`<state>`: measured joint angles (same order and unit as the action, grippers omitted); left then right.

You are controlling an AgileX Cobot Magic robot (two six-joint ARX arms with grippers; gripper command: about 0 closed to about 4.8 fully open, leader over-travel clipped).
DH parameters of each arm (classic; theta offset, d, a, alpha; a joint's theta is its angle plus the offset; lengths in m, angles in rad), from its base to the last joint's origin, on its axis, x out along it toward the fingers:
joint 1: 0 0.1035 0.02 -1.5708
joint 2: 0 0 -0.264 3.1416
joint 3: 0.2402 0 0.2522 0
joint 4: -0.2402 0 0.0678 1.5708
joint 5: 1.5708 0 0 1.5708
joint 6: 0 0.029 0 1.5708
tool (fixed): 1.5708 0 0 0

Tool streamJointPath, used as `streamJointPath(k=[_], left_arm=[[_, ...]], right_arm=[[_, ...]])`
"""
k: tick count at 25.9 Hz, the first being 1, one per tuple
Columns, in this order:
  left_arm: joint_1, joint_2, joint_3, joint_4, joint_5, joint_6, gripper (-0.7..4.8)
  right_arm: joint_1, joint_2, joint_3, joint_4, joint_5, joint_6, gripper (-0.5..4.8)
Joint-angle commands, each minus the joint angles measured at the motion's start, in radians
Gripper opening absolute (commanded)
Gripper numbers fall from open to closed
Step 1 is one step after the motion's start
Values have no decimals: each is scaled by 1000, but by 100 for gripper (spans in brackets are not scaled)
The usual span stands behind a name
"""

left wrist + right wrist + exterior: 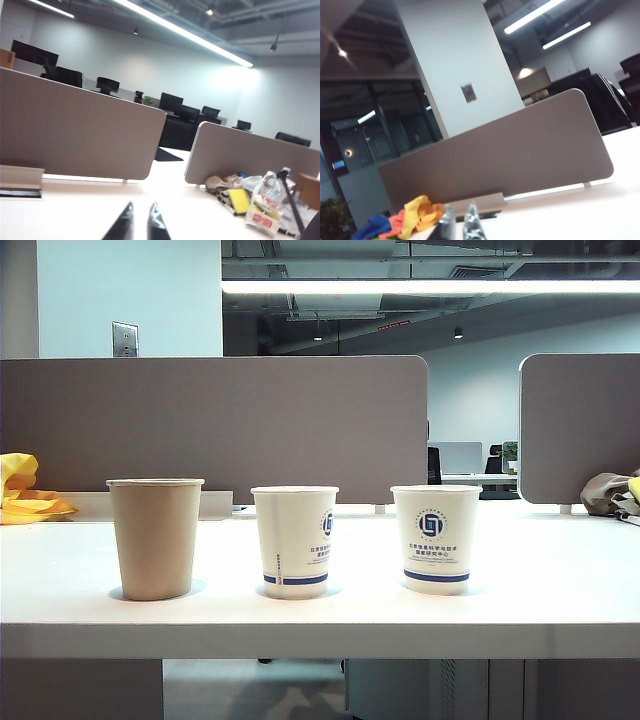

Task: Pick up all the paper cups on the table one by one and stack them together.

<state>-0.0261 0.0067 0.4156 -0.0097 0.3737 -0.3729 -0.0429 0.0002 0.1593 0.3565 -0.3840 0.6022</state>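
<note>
Three paper cups are set upright in a row on the white table (560,590), each apart from its neighbour. The brown kraft cup (155,538) is placed at the left of the exterior view, the first white cup (295,540) in the middle and the second white cup (435,538) at the right; a blue logo and blue band are carried by both white cups.

No arm is seen in the exterior view. The left tool (140,222) is seen only in the left wrist view, its two dark fingertips set narrowly with a slim gap, nothing held. The right tool (459,222) is seen only in the right wrist view, likewise narrow and empty. No cup is visible in either wrist view, so the position of the cups relative to the tools cannot be told.
</note>
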Motion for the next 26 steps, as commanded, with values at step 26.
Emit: streamJointPath(k=[26], left_arm=[[-26,1219,810,-748,214,130,-6]], right_arm=[[142,1067,962,-869,-237,-510,-3]])
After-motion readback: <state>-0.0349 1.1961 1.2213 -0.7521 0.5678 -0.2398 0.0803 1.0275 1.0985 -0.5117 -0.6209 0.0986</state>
